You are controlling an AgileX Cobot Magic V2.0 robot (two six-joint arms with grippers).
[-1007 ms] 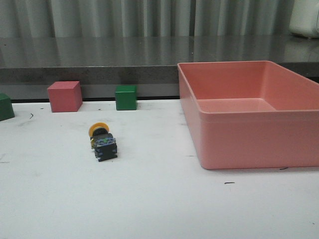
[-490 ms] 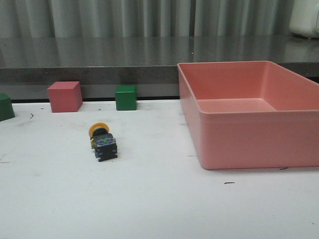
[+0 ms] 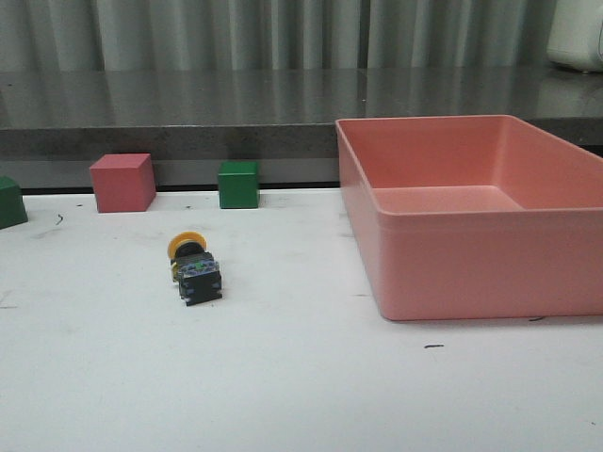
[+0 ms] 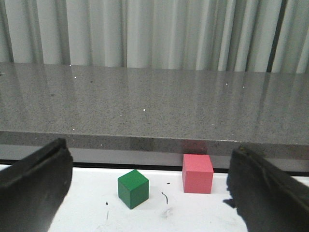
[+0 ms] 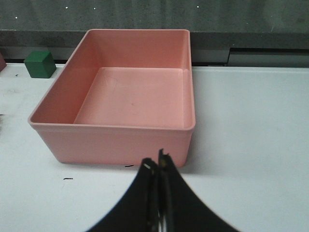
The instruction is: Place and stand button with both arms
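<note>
So the button (image 3: 193, 266) is lying on its side out on the white surface (image 3: 283, 377), yellow cap pointing toward the back wall and the blocky black base toward the camera. Nothing is touching it. Neither arm shows up in the front view at all, so both sets of jaws are well apart from the button.

Left gripper (image 4: 149, 193): the jaws are spread wide, with nothing between them but bare surface. Looking out through the gap you get a green cube (image 4: 133, 188) and a pink cube (image 4: 197, 173) sitting out ahead of the jaws, near each other but not touching, close to the dark ledge (image 4: 145, 106) at the back. Only a dark bit of the button is visible from that wrist camera.

Right gripper (image 5: 158, 166): the jaws are pressed together, tips basically touching, holding nothing. Straight ahead of those closed jaws is the pink bin (image 5: 116, 125), its near wall just beyond the tips. Another green cube (image 5: 40, 64) sits off past the bin's far corner, next to the ledge.

In the front view the bin is well off to one side of the button, and the pink cube and a green cube sit behind the button along the back edge. There's also a third green block (image 3: 11, 202), half cut off at the frame edge.
</note>
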